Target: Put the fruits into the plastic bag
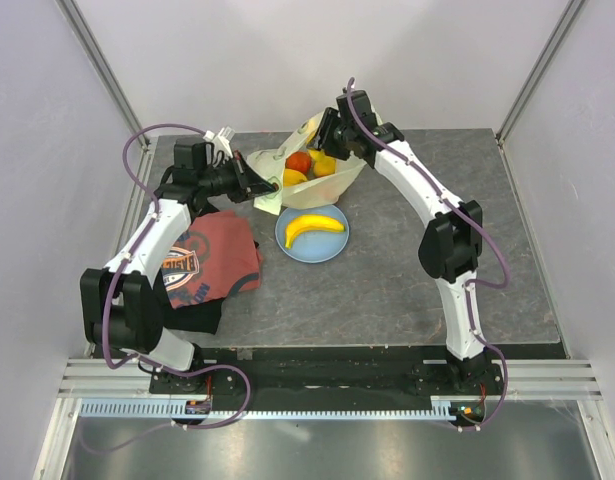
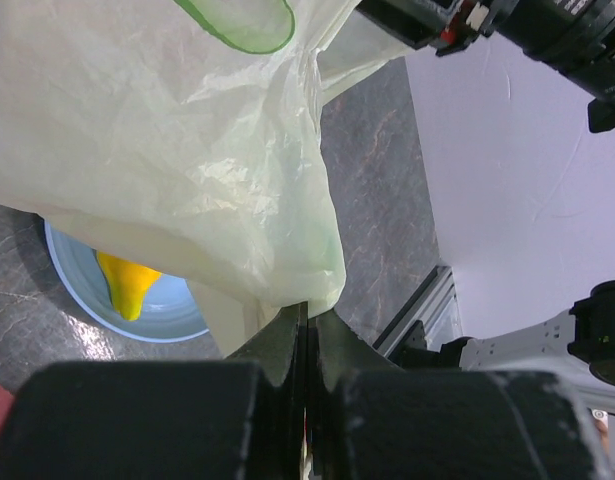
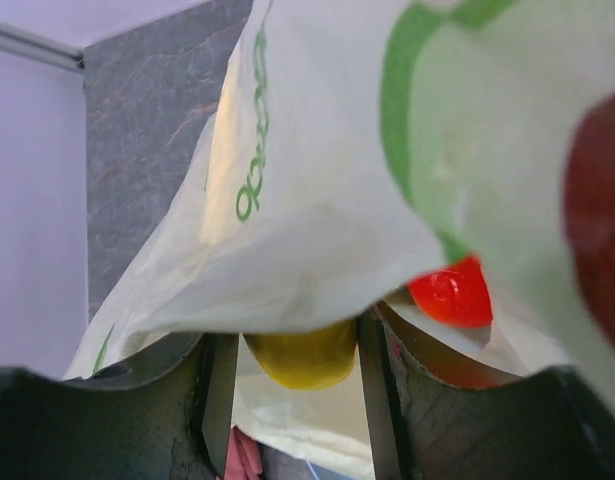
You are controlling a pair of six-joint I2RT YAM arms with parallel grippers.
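Note:
The pale yellow-green plastic bag (image 1: 287, 195) lies at the back centre with its mouth held up. Inside it I see a red fruit (image 1: 299, 162), an orange fruit (image 1: 326, 166) and another orange-yellow one (image 1: 293, 178). A yellow banana (image 1: 315, 226) lies on the blue plate (image 1: 312, 252). My left gripper (image 1: 259, 186) is shut on the bag's near edge (image 2: 287, 280). My right gripper (image 1: 330, 140) is over the bag's far rim, its jaws closed on a yellow fruit (image 3: 302, 362). Bag film (image 3: 317, 220) drapes over its fingertips. The red fruit (image 3: 449, 292) shows beside it.
A red printed T-shirt (image 1: 212, 262) lies at the left under my left arm. The plate (image 2: 167, 312) with the banana (image 2: 127, 282) sits just in front of the bag. Bare grey table lies to the right and front.

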